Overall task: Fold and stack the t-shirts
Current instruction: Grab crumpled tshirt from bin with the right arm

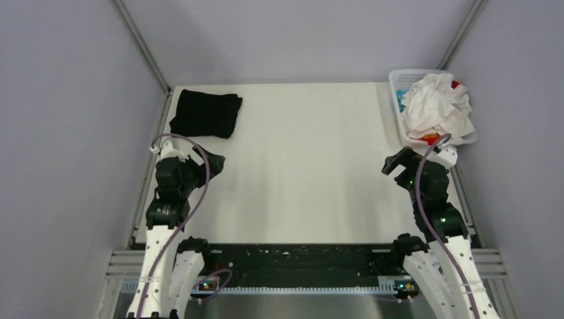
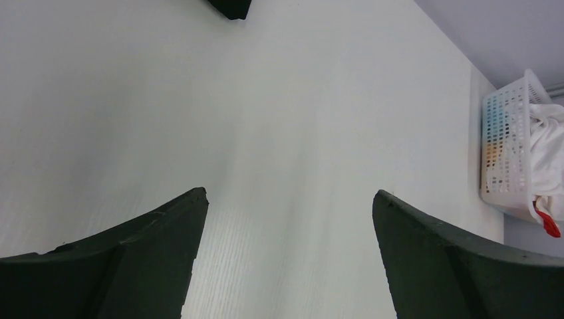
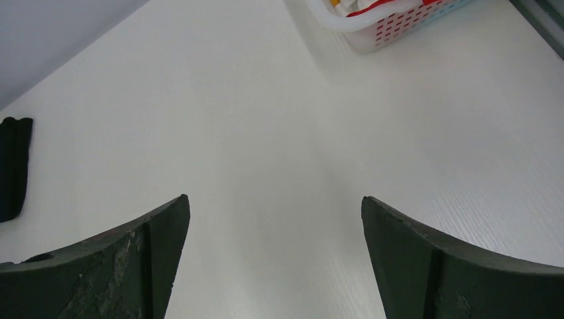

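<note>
From above and behind, we look down on the whole desk (image 1: 312,173). Our wrist views skim low across it, both catching the basket (image 2: 509,153).

A white desk (image 1: 299,166) with a finely ribbed top spreads ahead of the left fingers (image 1: 216,161) and the right fingers (image 1: 392,165), and between them. Plain grey-lilac walls close it in. The left wall (image 1: 66,133) stands outward of the left fingers, the right wall (image 1: 525,199) outward of the right fingers, and the back wall (image 1: 299,33) far ahead of both. A metal post (image 1: 141,45) slants up at the far left corner and a second post (image 1: 459,33) at the far right. Behind the fingers the desk ends at a black strip (image 1: 299,256), with a silver toothed rail (image 1: 299,284) just behind it. The light is soft and even, leaving a pale sheen on the desk between the fingers.
</note>
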Controlling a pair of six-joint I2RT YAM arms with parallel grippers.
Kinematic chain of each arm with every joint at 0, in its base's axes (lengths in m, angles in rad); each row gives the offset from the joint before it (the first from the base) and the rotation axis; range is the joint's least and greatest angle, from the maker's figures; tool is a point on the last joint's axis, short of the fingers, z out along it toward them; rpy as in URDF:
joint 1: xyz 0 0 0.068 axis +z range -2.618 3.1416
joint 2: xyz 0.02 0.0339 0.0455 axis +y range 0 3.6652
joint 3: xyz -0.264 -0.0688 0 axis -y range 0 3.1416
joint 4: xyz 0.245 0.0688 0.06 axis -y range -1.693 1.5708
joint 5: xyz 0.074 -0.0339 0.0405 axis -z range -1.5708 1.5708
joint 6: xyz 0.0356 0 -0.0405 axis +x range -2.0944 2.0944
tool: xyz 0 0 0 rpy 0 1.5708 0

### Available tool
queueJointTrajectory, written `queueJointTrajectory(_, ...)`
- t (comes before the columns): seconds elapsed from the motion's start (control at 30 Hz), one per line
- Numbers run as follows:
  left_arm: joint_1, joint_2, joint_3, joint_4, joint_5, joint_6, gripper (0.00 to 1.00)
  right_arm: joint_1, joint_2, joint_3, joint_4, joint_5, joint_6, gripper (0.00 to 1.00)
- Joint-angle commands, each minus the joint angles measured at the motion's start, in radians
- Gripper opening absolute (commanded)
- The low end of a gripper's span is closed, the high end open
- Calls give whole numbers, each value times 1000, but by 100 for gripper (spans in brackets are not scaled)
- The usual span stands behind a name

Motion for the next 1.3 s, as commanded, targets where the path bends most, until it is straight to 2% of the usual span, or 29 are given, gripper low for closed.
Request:
queueJointTrajectory(0.0,-2,17,48,1,13,20,99,11,46,62,35,46,-22,99)
queueJointTrajectory(0.13,-2,41,46,14,39,20,99,11,156,120,149,91,-161,99)
queueJointTrajectory(0.23,-1,51,24,60,53,9,99,2,318,229,157,151,-163,99)
queueJointTrajectory(0.37,0,80,31,52,-14,2,99,-130,550,366,257,183,-187,99)
queueJointTrajectory(0.47,-2,84,25,50,-47,5,99,-262,732,473,338,109,-197,99)
queueJointTrajectory(0.6,0,53,-8,92,-47,14,99,-402,1004,679,334,-21,-217,99)
queueJointTrajectory(0.77,-2,-10,-42,136,-55,20,99,-462,1235,844,350,-68,-260,99)
queueJointTrajectory(0.9,1,-47,-47,98,-123,6,99,-468,1386,941,342,-78,-329,98)
queueJointTrajectory(0.97,-1,-62,-54,93,-126,8,99,-478,1452,984,328,-89,-337,91)
queueJointTrajectory(1.0,0,-69,-58,95,-130,7,99,-483,1481,1003,324,-104,-336,84)
queueJointTrajectory(1.03,-1,-74,-60,95,-129,5,99,-488,1504,1017,323,-123,-332,72)
queueJointTrajectory(1.1,-1,-76,-55,87,-129,7,99,-499,1531,1042,319,-164,-316,39)
queueJointTrajectory(1.17,-1,-73,-48,80,-129,10,99,-500,1522,1061,316,-211,-314,10)
queueJointTrajectory(1.2,-1,-72,-50,80,-129,8,99,-500,1504,1069,312,-229,-314,0)
queueJointTrajectory(1.27,-2,-70,-57,88,-125,8,99,-500,1439,1080,313,-265,-313,0)
